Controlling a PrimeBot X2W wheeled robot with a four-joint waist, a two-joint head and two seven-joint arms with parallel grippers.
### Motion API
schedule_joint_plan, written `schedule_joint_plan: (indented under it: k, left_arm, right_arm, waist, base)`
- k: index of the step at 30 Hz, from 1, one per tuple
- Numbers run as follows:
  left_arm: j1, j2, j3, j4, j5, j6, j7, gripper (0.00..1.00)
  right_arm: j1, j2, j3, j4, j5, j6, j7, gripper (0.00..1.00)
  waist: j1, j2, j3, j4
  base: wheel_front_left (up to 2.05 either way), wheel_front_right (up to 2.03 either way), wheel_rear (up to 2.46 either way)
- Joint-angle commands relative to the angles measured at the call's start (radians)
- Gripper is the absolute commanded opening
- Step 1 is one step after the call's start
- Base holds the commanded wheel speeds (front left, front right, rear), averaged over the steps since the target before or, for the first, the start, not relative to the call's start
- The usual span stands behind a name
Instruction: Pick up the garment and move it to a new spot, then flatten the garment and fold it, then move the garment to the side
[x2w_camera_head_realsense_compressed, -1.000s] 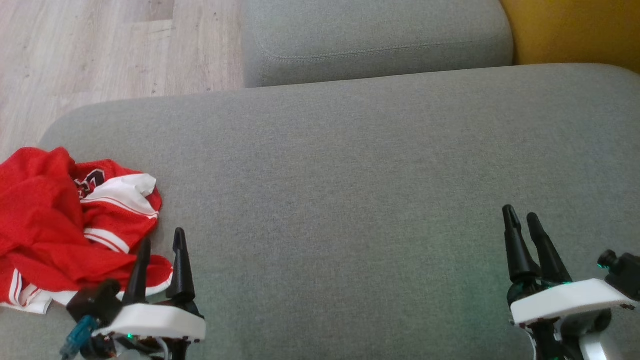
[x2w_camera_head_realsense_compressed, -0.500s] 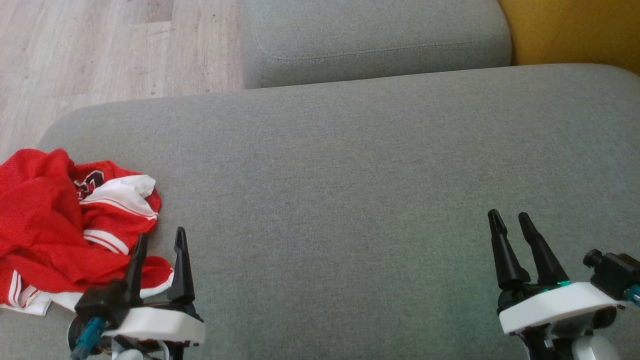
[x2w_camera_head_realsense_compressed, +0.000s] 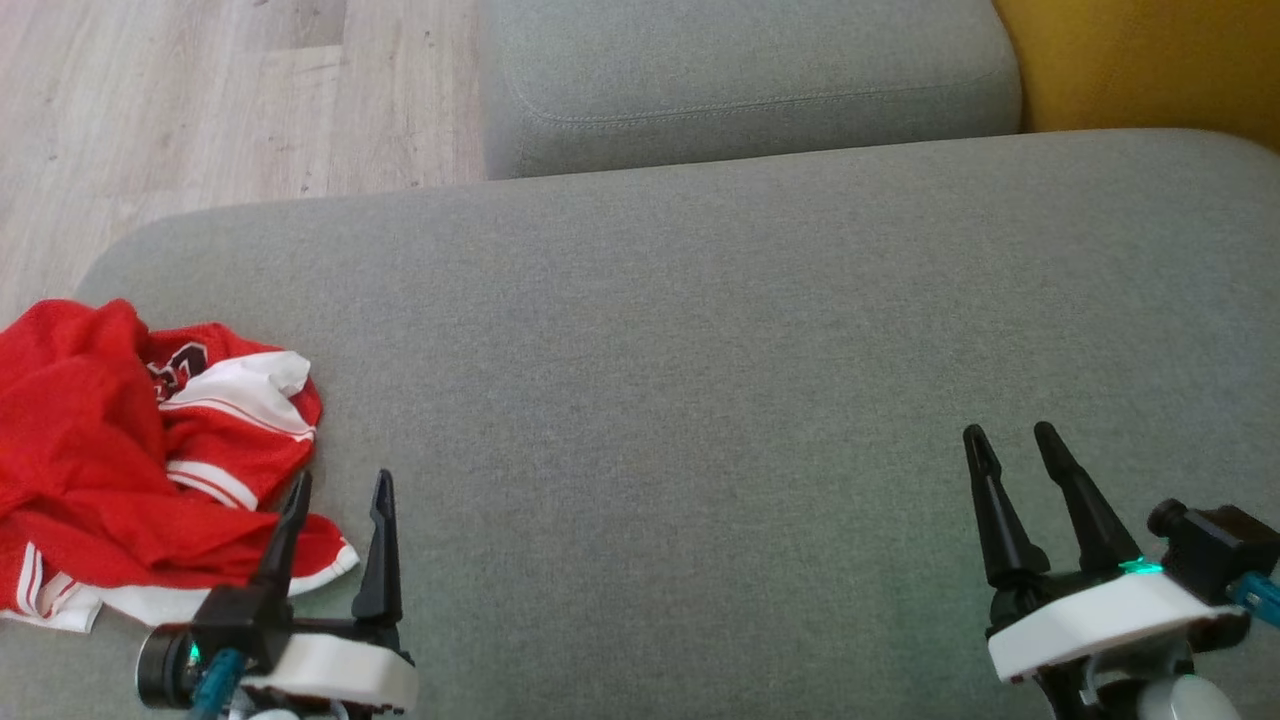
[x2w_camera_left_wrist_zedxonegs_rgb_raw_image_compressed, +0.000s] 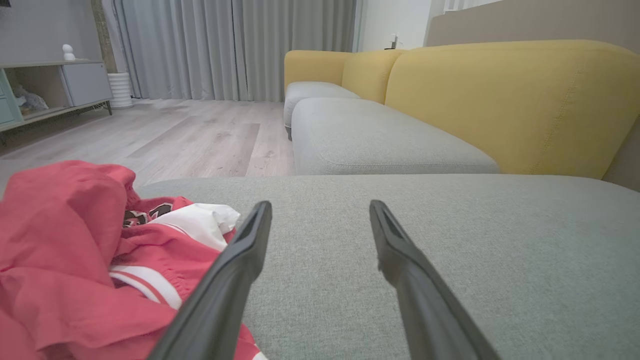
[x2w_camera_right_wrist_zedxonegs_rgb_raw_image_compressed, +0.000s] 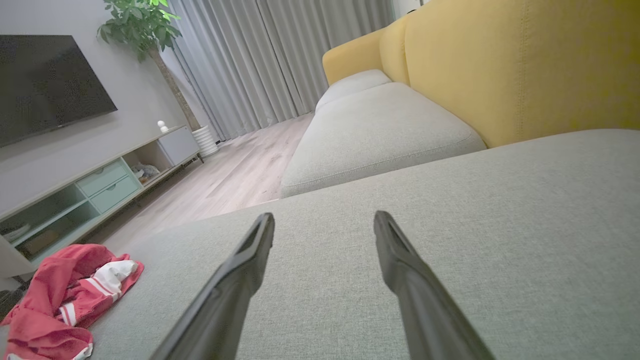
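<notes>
The left gripper (x2w_camera_head_realsense_compressed: 343, 480) stands with its two long, tapering black fingers wide apart and nothing between them. It is low over the seat, at the near right edge of the garment. In the head view the left finger's tip overlaps the red hem, though I cannot tell whether it touches. The right gripper (x2w_camera_head_realsense_compressed: 1008, 432) is just as widely parted and empty, well off to the right over bare upholstery.

The crumpled red-and-white jersey (x2w_camera_head_realsense_compressed: 110, 450) lies heaped at the left end of the broad grey woven seat cushion (x2w_camera_head_realsense_compressed: 700, 330). It is of thin, lightly sheened cloth with white striped bands and a white panel on top. Beyond are a second grey cushion with a stitched seam (x2w_camera_head_realsense_compressed: 740, 80), a mustard-yellow padded backrest (x2w_camera_head_realsense_compressed: 1140, 60) and a pale wood-plank floor (x2w_camera_head_realsense_compressed: 200, 100).

Since a second ago the left gripper has drawn back toward the view's bottom edge and turned squarer, both tips now level (earlier the right one stood higher). The right gripper has slid leftward. The jersey lies where it did.

The jersey's left side is cut off by the head view's edge. Its dark printed lettering is half buried in folds and unreadable. Both wrists run off the bottom edge.
</notes>
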Motion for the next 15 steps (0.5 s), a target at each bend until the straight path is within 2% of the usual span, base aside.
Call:
schedule_joint_plan:
  k: [1, 12, 15]
  left_arm:
    - [-0.025, 0.023, 0.029, -0.024, 0.031, 0.013, -0.014, 1.00]
    - [-0.021, 0.023, 0.022, 0.020, 0.135, 0.036, -0.047, 1.00]
    - [-0.021, 0.021, 0.024, 0.040, 0.130, 0.035, -0.049, 1.00]
  right_arm:
    - [-0.018, -0.007, 0.015, -0.048, -0.030, -0.001, 0.001, 1.00]
    - [0.002, 0.013, -0.009, -0.080, -0.137, -0.001, 0.026, 1.00]
    - [0.005, 0.019, -0.019, -0.078, -0.140, -0.001, 0.034, 1.00]
  waist:
    - [0.0000, 0.0000, 0.000, 0.000]
    - [0.0000, 0.0000, -0.003, -0.001]
    - [0.0000, 0.0000, -0.004, -0.001]
  base:
    - [0.00, 0.00, 0.00]
    - [0.00, 0.00, 0.00]
    - [0.00, 0.00, 0.00]
